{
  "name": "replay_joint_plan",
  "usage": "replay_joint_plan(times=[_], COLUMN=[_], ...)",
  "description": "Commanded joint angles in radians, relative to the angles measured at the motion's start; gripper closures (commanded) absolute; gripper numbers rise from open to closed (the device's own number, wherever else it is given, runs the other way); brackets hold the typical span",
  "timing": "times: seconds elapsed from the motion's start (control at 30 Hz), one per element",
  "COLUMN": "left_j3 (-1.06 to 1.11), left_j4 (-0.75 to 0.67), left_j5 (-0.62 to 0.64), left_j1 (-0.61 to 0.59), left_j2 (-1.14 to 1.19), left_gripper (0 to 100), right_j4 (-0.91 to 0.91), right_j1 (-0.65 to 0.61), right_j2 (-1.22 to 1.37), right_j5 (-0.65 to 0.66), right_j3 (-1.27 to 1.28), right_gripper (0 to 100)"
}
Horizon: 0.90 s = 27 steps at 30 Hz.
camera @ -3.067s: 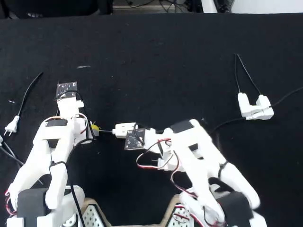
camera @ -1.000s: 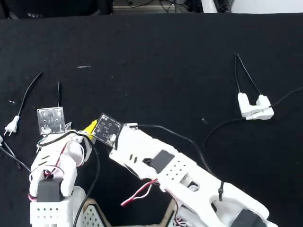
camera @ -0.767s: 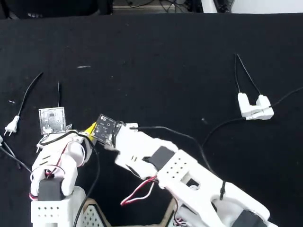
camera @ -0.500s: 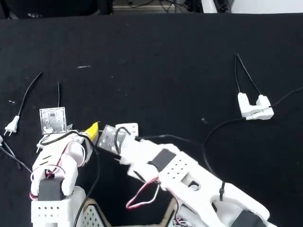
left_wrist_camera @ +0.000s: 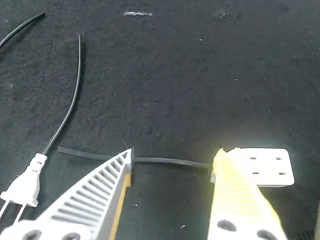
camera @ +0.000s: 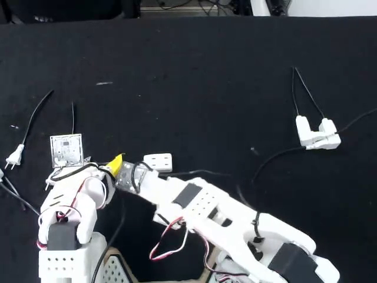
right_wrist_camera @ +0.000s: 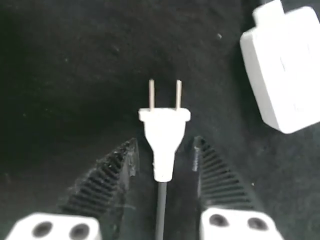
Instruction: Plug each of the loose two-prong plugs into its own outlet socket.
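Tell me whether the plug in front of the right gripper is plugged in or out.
Out. Both prongs of the plug are bare, apart from the white outlet block.

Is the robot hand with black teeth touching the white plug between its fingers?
Apart. The right wrist view shows the white plug lying between the right hand's open fingers, with black table visible on either side of it.

Over three seconds: left arm (camera: pixel 70 200) lifted almost straight up from the desk (camera: pixel 206 88). Meanwhile right arm (camera: pixel 200 206) swung left, wrist covering outlet socket (camera: pixel 158 163) a second ago, then drew back toward near edge. Socket uncovered again. Right gripper (right_wrist_camera: pixel 162 145), earlier against socket, now spread either side of plug (right_wrist_camera: pixel 164 127).
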Motion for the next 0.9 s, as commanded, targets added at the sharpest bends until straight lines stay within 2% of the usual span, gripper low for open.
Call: replay_joint_plan(times=[0.0, 0.1, 0.2, 0.23, 0.4, 0.6, 0.87], left_j3=[-0.024, -0.024, -0.024, -0.024, -0.024, -0.024, -0.022], left_j4=[0.005, 0.005, 0.005, 0.005, 0.005, 0.005, 0.003], left_j5=[-0.002, -0.002, -0.003, -0.003, -0.006, -0.008, -0.008], left_j1=[0.001, 0.001, 0.001, 0.001, 0.001, 0.005, 0.01], left_j2=[-0.005, -0.005, -0.005, -0.005, -0.005, -0.005, -0.005], left_gripper=[74, 74, 74, 74, 74, 74, 74], right_j4=[-0.038, -0.041, -0.072, -0.08, -0.054, 0.003, -0.091], right_j1=[-0.008, 0.015, 0.052, 0.063, 0.077, 0.074, 0.072], right_j2=[0.005, 0.005, -0.001, 0.005, -0.036, -0.243, -0.377], right_j5=[-0.008, -0.006, -0.008, -0.008, -0.005, -0.002, -0.008], right_j3=[-0.053, -0.056, -0.05, -0.048, -0.035, -0.03, -0.033], right_gripper=[85.7, 88.0, 99.5, 97.3, 98.8, 98.8, 98.8])
